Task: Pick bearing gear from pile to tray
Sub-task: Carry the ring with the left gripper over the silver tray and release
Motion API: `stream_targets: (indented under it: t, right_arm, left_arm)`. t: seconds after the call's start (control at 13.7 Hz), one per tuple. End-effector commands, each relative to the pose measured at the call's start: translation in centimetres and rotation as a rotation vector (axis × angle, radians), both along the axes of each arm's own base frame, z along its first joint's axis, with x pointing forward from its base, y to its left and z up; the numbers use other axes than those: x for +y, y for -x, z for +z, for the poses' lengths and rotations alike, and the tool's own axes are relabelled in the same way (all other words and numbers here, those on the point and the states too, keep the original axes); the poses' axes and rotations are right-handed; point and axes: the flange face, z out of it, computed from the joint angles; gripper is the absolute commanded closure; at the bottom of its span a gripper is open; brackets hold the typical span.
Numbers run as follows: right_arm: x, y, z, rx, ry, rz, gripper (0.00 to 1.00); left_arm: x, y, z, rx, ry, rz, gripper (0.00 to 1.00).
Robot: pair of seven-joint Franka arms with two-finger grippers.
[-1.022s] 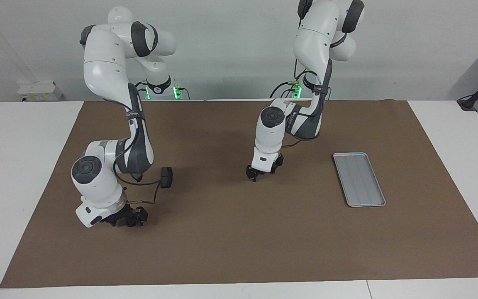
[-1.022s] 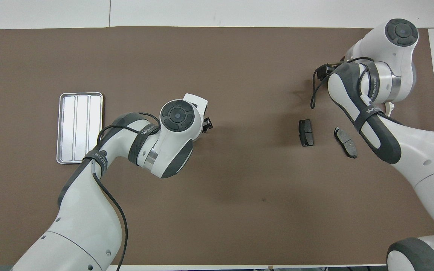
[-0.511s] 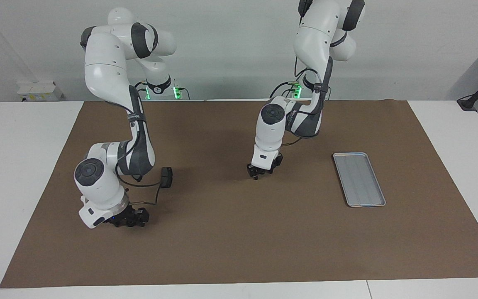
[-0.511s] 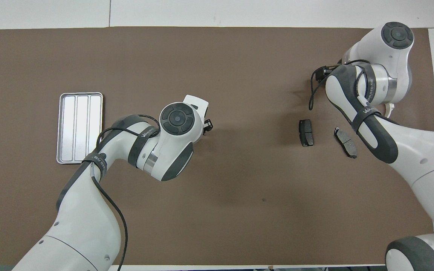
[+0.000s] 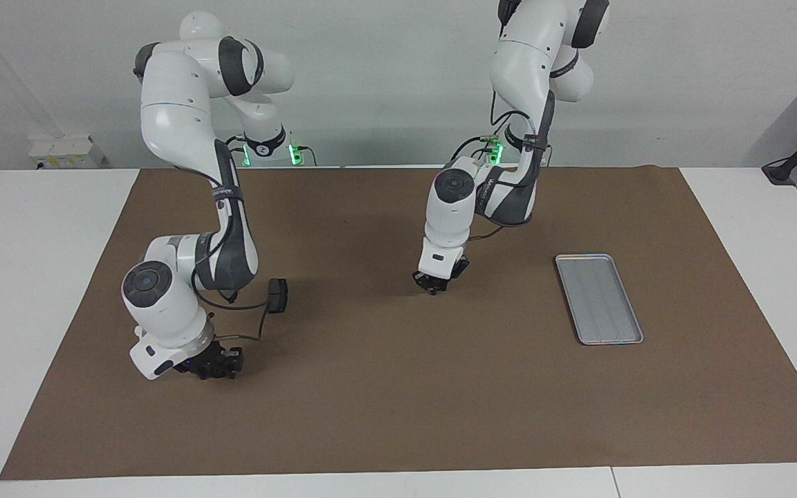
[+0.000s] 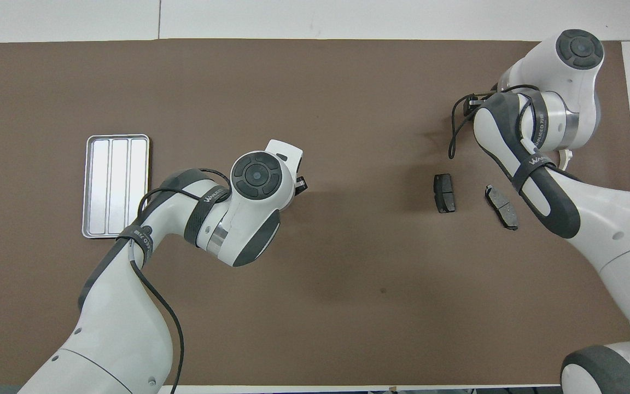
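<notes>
The two dark brake pads (image 6: 444, 192) of the pile lie apart on the brown mat (image 6: 348, 98) toward the right arm's end of the surface. The right pincer (image 5: 213, 365) is low over the mat there; whether it is spread or pinching, I cannot tell. The left pincer (image 5: 434, 286), partly open and closing, points down mid-mat. The silver tray (image 5: 599, 299) lies toward the left arm's end.

White table (image 5: 39, 228), long, seam lines visible in its top. Brown mat (image 5: 385, 401) covers most of it, white margins at both ends and along the edges. Plain pale grey wall (image 5: 385, 76) rises at the robots' end. Small white box (image 5: 66, 151) against the wall. Even, diffuse light; soft shadows on the mat.
</notes>
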Motion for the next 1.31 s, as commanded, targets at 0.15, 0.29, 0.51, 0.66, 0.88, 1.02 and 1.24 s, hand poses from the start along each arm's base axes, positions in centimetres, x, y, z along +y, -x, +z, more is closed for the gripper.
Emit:
stream_targets:
  t: [0.15,0.29,0.51,0.66,0.88,1.02,1.24]
  right_arm:
    - [-0.4,0.4,-0.8,0.023,-0.027,-0.017,0.93]
    - [-0.4,0.4,-0.8,0.026,-0.027,-0.017,1.00]
    - [-0.4,0.5,-0.5,0.039,-0.025,-0.015,1.00]
    - [-0.4,0.7,1.9,0.071,-0.014,-0.011,1.00]
    - [0.6,2.3,9.4,0.138,0.008,0.012,1.00]
    - [1.9,4.1,15.1,0.163,0.009,0.027,1.00]
    - [7.3,7.5,21.9,0.185,0.011,0.060,1.00]
  left_arm:
    - [4.6,-1.2,0.5,0.025,-0.032,-0.037,1.00]
    - [10.7,-2.2,1.0,0.049,-0.044,-0.103,1.00]
    - [20.6,-3.5,3.7,0.054,-0.019,-0.207,1.00]
    - [25.6,-3.5,5.2,0.096,0.014,-0.278,1.00]
    - [31.5,-3.5,5.2,0.120,0.034,-0.365,1.00]
    - [34.5,-3.6,5.1,0.116,0.042,-0.423,1.00]
    - [36.7,-3.6,4.5,0.090,0.037,-0.432,1.00]
